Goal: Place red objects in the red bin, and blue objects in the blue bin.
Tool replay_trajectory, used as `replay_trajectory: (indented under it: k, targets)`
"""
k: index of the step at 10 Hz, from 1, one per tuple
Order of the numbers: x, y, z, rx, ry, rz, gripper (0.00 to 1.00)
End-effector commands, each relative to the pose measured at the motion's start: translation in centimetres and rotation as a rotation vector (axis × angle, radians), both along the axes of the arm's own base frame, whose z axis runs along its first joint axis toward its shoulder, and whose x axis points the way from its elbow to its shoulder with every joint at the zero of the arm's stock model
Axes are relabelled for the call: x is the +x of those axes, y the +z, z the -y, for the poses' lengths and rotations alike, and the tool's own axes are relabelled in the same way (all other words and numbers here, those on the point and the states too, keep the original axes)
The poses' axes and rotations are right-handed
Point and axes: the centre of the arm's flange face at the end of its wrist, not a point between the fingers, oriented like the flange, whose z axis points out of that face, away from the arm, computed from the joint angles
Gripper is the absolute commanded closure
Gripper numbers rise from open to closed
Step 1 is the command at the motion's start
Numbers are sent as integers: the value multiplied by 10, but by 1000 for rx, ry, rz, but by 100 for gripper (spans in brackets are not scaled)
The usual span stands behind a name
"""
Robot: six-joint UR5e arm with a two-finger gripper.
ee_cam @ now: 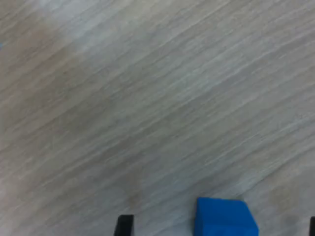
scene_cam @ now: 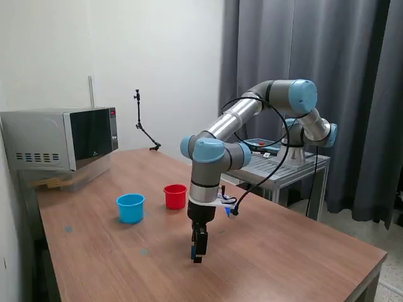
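Low over the wooden table [scene_cam: 302,251], the gripper [scene_cam: 198,254] points straight down with its jaws spread apart. 1 blue cube [ee_cam: 225,216] lies on the wood between the fingers [ee_cam: 124,225], not clamped. Farther back, the red cup [scene_cam: 175,196] and light blue cup [scene_cam: 130,207] stand upright near each other. A microwave [scene_cam: 60,138] sits beyond.

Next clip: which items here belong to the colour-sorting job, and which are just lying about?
Job: small dark blue cube, between the fingers of the open end effector; round light blue plastic cup; round red plastic cup. No red cubes visible.
Lying about: grey microwave oven; thin black stand; metal side table; dark curtain.
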Motion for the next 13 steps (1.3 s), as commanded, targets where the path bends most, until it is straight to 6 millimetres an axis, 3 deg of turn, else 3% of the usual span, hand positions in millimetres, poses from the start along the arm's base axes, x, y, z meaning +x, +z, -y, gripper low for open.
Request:
replay_trajectory:
  k: [1, 12, 13]
  targets:
    - [-1, -3, 0, 0, 0, 0, 0]
    - [-1, -5, 2, -2, -4, 3, 0]
    - [-1, -5, 0, -2, -7, 3, 100]
